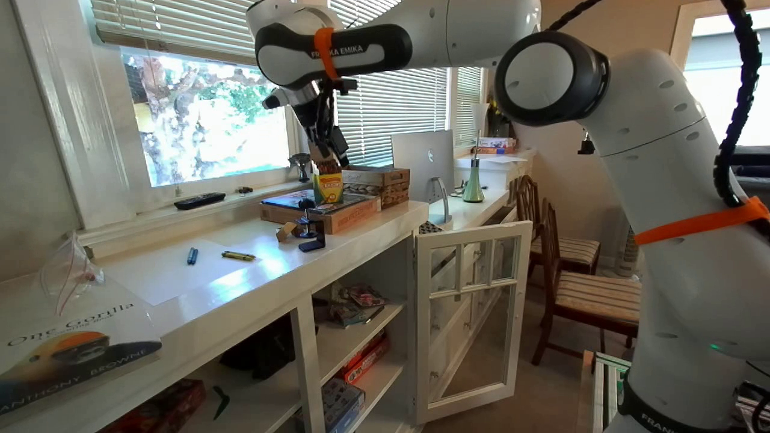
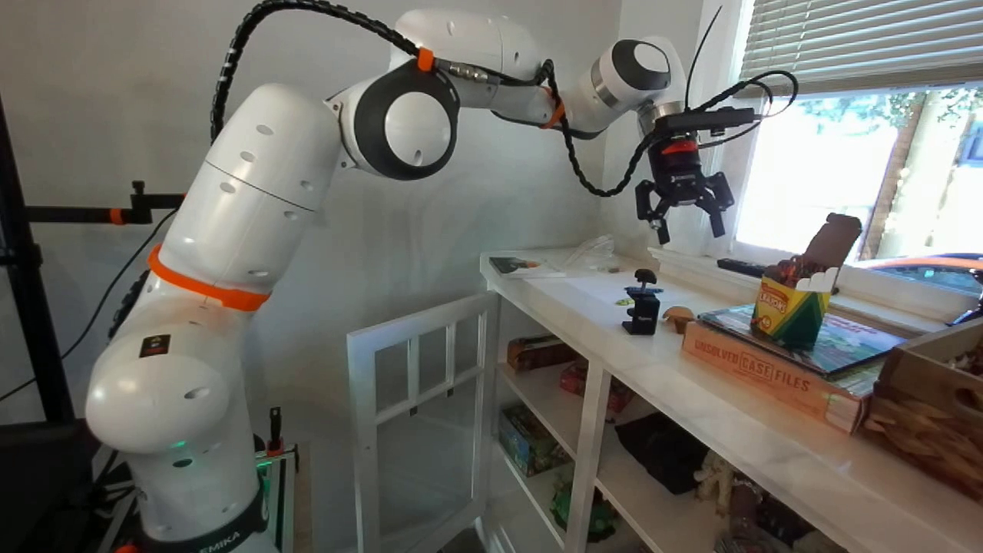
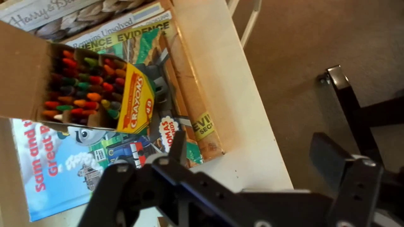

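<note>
In an exterior view: one claw point(image 2: 691, 238), released, jaws spread, hung above the desk point(image 2: 668, 369); at its four o'clock stood one crayon box point(image 2: 792, 307), lid point(image 2: 832, 236) raised, on a picture book point(image 2: 864, 338) atop a carton point(image 2: 768, 369) marked "Unsolved Case Files"; at its seven o'clock, one black clamp point(image 2: 642, 309). In an exterior view: blue crayons point(image 1: 192, 256) and yellow crayons point(image 1: 239, 256) lay loose at the crayon box's eight o'clock. In the wrist view: the crayon box, filled with assorted crayons point(image 3: 93, 96), sat at the claw's ten o'clock.

Picture books point(image 1: 78, 349) and striped chairs point(image 1: 595, 294) suggest a home.
</note>
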You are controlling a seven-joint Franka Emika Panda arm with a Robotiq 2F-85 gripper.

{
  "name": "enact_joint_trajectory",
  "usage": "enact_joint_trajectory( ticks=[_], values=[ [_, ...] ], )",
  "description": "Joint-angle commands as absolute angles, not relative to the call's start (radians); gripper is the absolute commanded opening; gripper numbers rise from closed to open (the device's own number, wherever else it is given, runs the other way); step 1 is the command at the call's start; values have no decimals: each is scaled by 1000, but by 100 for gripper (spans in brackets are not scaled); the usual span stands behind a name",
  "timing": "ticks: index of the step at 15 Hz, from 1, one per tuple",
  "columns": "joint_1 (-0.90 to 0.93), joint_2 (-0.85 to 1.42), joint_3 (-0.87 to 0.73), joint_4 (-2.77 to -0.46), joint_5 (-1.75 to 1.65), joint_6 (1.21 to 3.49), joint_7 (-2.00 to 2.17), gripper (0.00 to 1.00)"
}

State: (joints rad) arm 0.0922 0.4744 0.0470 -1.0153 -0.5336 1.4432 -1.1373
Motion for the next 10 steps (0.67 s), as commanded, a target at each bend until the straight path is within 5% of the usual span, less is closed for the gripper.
enact_joint_trajectory(
  ticks=[1, 10],
  values=[
    [91, 479, 50, -959, -438, 1364, -982, 100],
    [80, 411, 71, -1047, -243, 1549, -565, 100]
  ],
)
